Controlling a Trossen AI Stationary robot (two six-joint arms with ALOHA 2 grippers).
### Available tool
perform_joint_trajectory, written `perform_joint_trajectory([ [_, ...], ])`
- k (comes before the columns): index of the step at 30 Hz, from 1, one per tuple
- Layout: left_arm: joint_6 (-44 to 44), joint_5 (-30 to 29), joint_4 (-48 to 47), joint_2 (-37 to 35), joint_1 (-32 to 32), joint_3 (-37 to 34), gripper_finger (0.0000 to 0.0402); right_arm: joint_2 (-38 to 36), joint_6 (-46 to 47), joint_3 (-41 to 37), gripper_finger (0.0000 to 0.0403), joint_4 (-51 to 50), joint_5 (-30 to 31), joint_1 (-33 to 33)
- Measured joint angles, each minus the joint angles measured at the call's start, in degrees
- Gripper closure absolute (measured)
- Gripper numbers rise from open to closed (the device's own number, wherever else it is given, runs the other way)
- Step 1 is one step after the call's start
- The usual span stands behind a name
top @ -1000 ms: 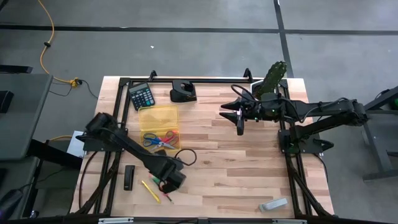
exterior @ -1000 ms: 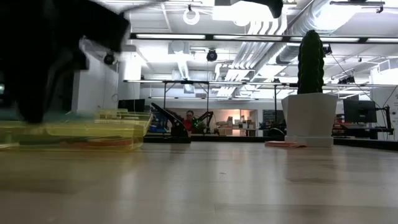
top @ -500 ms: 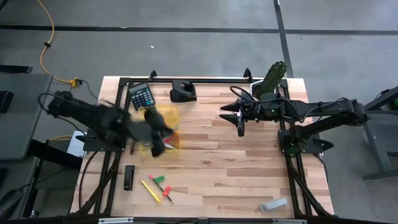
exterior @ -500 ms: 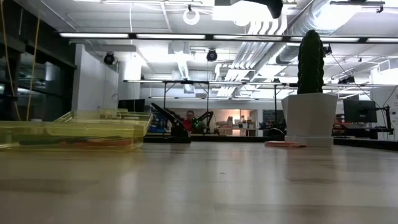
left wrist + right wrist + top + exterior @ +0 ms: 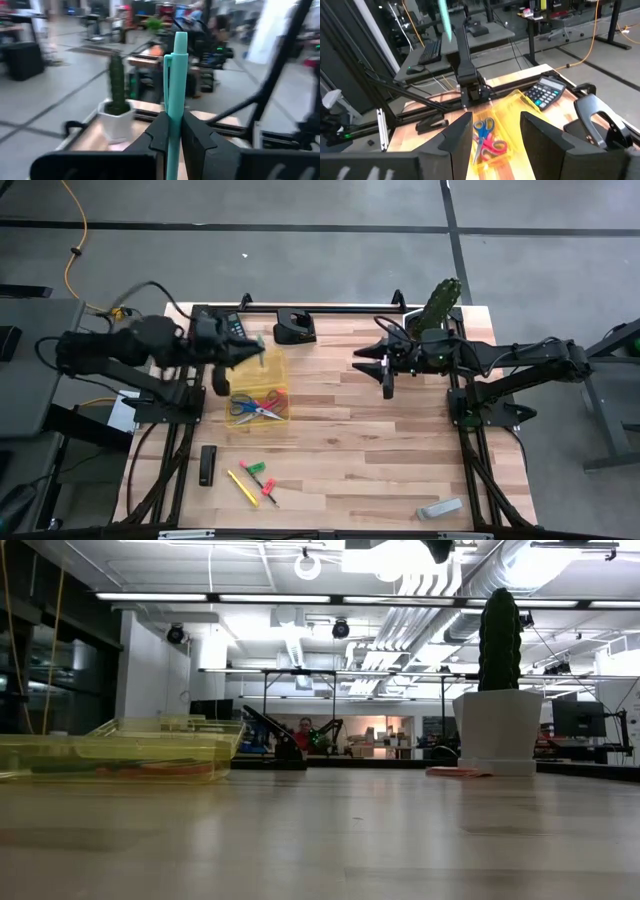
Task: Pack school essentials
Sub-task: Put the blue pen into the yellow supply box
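My left gripper hovers level over the far end of the yellow see-through tray, shut on a teal-green pen. The tray rests flat on the table and holds red-handled and blue-handled scissors. A yellow pen and two short red-and-green pens lie near the table's front edge. My right gripper hangs open above the table's middle right, nothing between its fingers. Neither gripper shows in the low view. My left gripper pinches the pen's shaft between its two fingers, below the shaft's middle. The fingers come at it level from the table's left and lie across the pen. The pen stands about upright, clip end up, lifted clear above the tray.
A calculator lies by the tray's far end and a black holder stands at the far edge. The cactus in its white pot is at the far right. A black bar and a grey object lie near the front.
My left gripper has risen from the pens at the table's front edge with the teal-green pen. It has swung toward the far left, over the tray, and tipped from pointing down to level. The pen has been lifted clear of the table. The other pens stayed put.
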Motion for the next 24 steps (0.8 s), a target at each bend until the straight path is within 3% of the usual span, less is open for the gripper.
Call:
perform_joint_trajectory([
  [4,-2.0,4.7,13.2,-0.3,2.4,-10.5,0.0384,0.0,0.0,0.0,0.0245,0.7,-0.2,0.0],
  [11,-5.7,6.4,33.0,-0.4,3.8,-22.5,0.0384,0.4,0.5,0.0,0.0245,2.5,-2.1,0.0],
  [24,-6.4,6.4,34.6,-0.5,3.8,-23.5,0.0384,0.8,-1.1,0.0,0.0245,4.1,-4.0,0.0],
])
